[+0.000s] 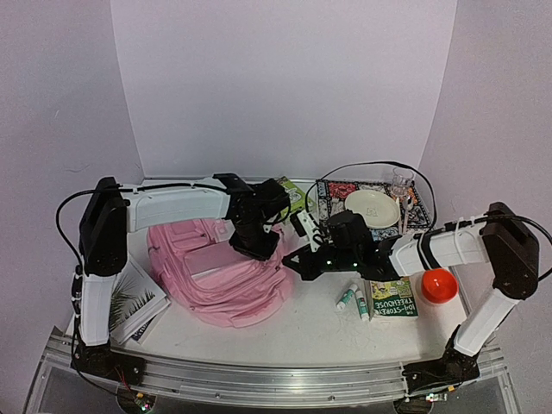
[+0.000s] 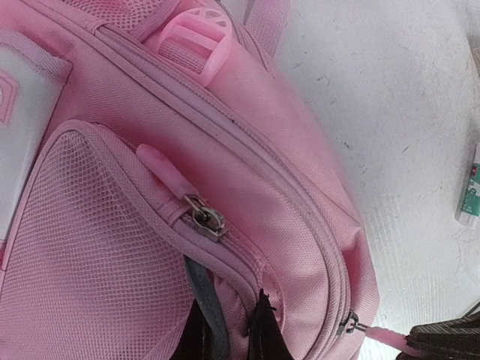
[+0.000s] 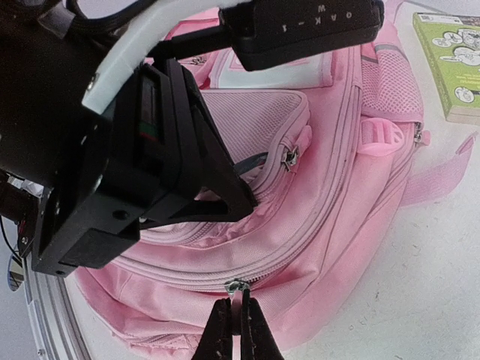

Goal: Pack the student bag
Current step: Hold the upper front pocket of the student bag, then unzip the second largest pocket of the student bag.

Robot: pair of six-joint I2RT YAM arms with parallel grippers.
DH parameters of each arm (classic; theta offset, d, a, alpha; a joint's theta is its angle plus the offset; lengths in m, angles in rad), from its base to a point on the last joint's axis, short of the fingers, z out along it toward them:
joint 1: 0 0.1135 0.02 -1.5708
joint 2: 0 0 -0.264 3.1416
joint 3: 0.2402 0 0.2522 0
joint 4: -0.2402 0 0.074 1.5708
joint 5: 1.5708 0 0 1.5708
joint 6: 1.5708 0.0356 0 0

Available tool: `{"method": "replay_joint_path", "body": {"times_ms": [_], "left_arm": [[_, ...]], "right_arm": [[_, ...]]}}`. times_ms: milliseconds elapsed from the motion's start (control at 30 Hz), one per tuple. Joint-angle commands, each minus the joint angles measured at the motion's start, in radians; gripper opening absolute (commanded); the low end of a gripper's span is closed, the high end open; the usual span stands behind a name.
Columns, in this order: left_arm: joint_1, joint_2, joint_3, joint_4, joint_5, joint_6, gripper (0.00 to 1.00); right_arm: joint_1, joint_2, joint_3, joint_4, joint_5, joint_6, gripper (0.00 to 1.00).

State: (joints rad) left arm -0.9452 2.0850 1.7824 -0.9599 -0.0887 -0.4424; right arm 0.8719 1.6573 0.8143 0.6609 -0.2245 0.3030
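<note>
The student bag [image 1: 216, 280], a large pink backpack, lies flat on the table's left half. My left gripper [image 2: 229, 319] is shut on a fold of the bag's fabric at the edge of the mesh front pocket [image 2: 97, 255], just below that pocket's metal zipper slider [image 2: 208, 219]. In the right wrist view my right gripper [image 3: 240, 319] is shut on the pink pull tab of the main zipper, whose slider [image 3: 237, 286] sits just above the fingertips. The black left gripper [image 3: 157, 165] fills the upper left of that view. From above, the two grippers [image 1: 256, 248] [image 1: 295, 263] meet at the bag's right edge.
A green book [image 1: 293, 194] lies behind the bag. At the back right is a patterned tray [image 1: 332, 194] with a plate [image 1: 372, 207] and a glass [image 1: 401, 181]. Near the front right are two small tubes [image 1: 349, 297], a green paperback [image 1: 395, 297] and an orange bowl [image 1: 438, 285]. Another book [image 1: 138, 304] lies at the left.
</note>
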Motion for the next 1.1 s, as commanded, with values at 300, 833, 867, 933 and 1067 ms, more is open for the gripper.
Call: {"method": "replay_joint_path", "body": {"times_ms": [300,833,867,933,1067], "left_arm": [[0.098,0.042,0.167,0.095,0.203,-0.091,0.0],[0.217,-0.15,-0.074,0.497,0.45,-0.346,0.0],[0.223,-0.164,-0.086,0.513,0.454,-0.36,0.0],[0.232,-0.181,-0.107,0.553,0.46,-0.389,0.0],[0.239,-0.205,-0.13,0.613,0.474,-0.436,0.0]], "right_arm": [[0.091,-0.122,-0.038,0.098,-0.071,0.072,0.0],[0.321,0.118,0.145,0.269,0.048,0.11,0.0],[0.327,0.134,0.161,0.28,0.058,0.11,0.0],[0.338,0.169,0.187,0.303,0.077,0.107,0.0],[0.349,0.239,0.246,0.326,0.093,0.106,0.0]]}}
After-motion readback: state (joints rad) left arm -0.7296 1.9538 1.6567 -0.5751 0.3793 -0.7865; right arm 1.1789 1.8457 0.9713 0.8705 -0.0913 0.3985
